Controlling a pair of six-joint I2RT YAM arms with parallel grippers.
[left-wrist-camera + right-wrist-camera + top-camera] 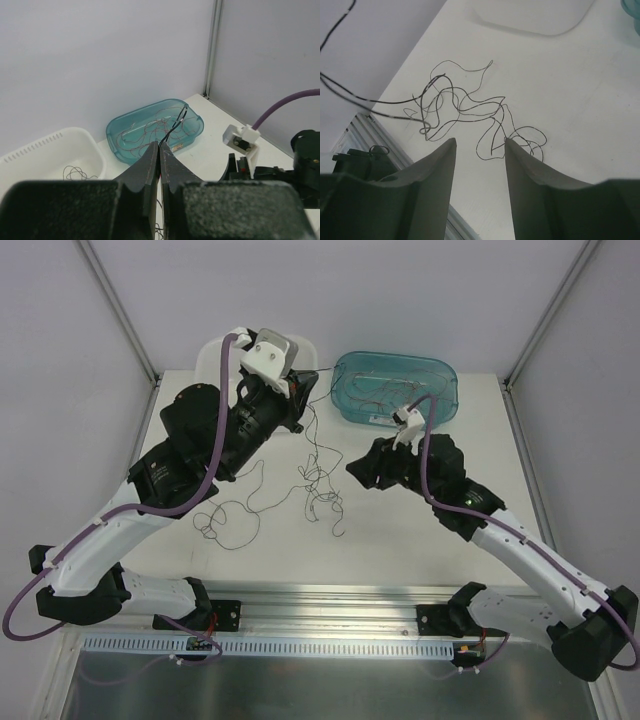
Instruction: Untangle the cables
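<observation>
A tangle of thin black cables [320, 485] lies mid-table, with looser loops [228, 525] to its left. My left gripper [304, 390] is raised at the far middle and shut on one black cable [173, 129], whose strand hangs down to the tangle. My right gripper [356, 469] is open and empty, just right of the tangle and well above it. In the right wrist view the tangle [470, 111] lies just beyond the open fingertips [447, 146], and the lifted strand [355, 99] runs off to the upper left. Red-brown cables [150, 127] lie in a teal tray.
The teal tray [440, 390] stands at the back right, also in the left wrist view [120, 145]. A white bin [47, 152] at the back left holds a black wire [75, 172]; my left arm partly hides the bin [305, 348] from above. Metal rail [330, 595] along the near edge.
</observation>
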